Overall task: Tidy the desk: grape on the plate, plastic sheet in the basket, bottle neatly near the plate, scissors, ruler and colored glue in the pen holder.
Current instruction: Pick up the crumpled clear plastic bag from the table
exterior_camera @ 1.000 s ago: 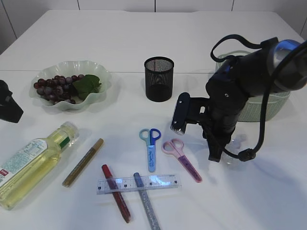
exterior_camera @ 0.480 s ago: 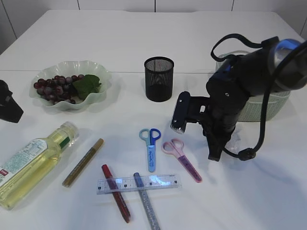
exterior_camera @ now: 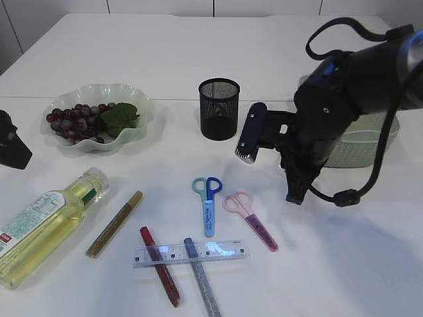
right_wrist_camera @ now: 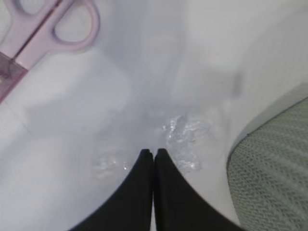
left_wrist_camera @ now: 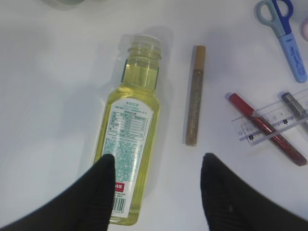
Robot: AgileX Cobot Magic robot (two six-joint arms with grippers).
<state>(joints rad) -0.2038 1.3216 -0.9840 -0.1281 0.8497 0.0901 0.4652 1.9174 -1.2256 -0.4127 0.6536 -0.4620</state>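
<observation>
Plastic sheet (right_wrist_camera: 180, 139): clear, crumpled, long axis not discernible; on white table (exterior_camera: 198, 59) just beside green basket (exterior_camera: 360, 142), near pink scissors (exterior_camera: 250, 214). Right gripper (right_wrist_camera: 153, 153): fingertips pressed together at sheet's near edge, grip on film not confirmable. Left gripper (left_wrist_camera: 156, 168): fingers spread apart, empty, over bottle (left_wrist_camera: 129, 144) lying flat, cap away from gripper.

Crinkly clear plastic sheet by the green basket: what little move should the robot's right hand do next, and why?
Probably lift a little and open the fingers. The right hand is shut, the crinkly clear plastic sheet seems to lie on the table below its tips, and the basket sits just beside it, so dropping the sheet in looks close.
</observation>
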